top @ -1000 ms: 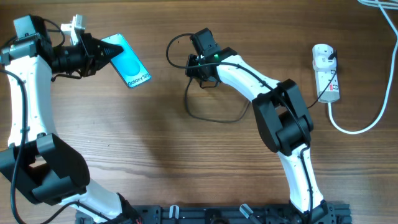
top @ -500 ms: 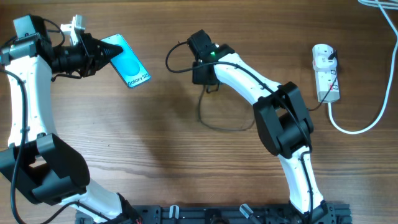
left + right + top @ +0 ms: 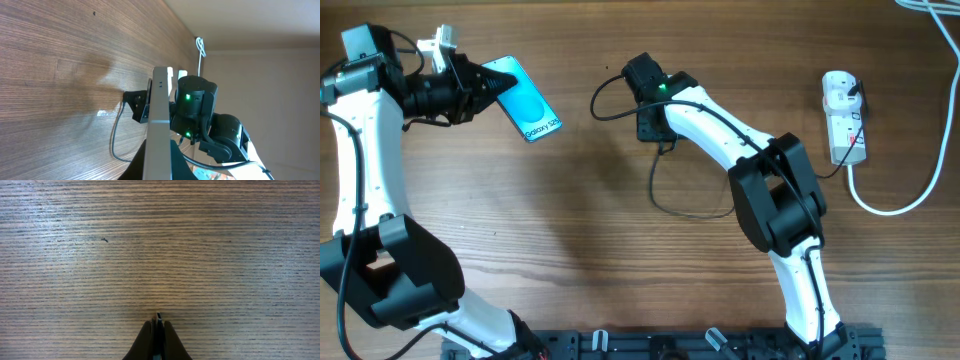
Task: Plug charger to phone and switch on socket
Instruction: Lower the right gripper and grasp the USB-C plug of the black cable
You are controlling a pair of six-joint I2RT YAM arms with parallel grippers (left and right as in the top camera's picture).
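Note:
The phone [image 3: 531, 103] has a lit turquoise-and-white screen. My left gripper [image 3: 488, 85] is shut on it and holds it above the table at the far left. In the left wrist view it shows edge-on [image 3: 160, 115] between the jaws [image 3: 161, 167]. My right gripper [image 3: 656, 138] is shut on the plug tip [image 3: 158, 316] of the charger, a thin black cable [image 3: 690, 212]. The cable hangs from the fingers, loops over the table and runs to the white socket [image 3: 846, 125] at the far right. The right gripper is well right of the phone.
A black adapter [image 3: 841, 90] sits in the socket's far end. The socket's white lead [image 3: 910, 203] curves to the right edge of the table. A black cable loop [image 3: 596, 100] belongs to the right wrist. The wooden table [image 3: 160, 240] lies under the right gripper.
The slack loop of the charger cable has swung right and toward the front. The right wrist has shifted slightly. The left arm and the phone have not moved.

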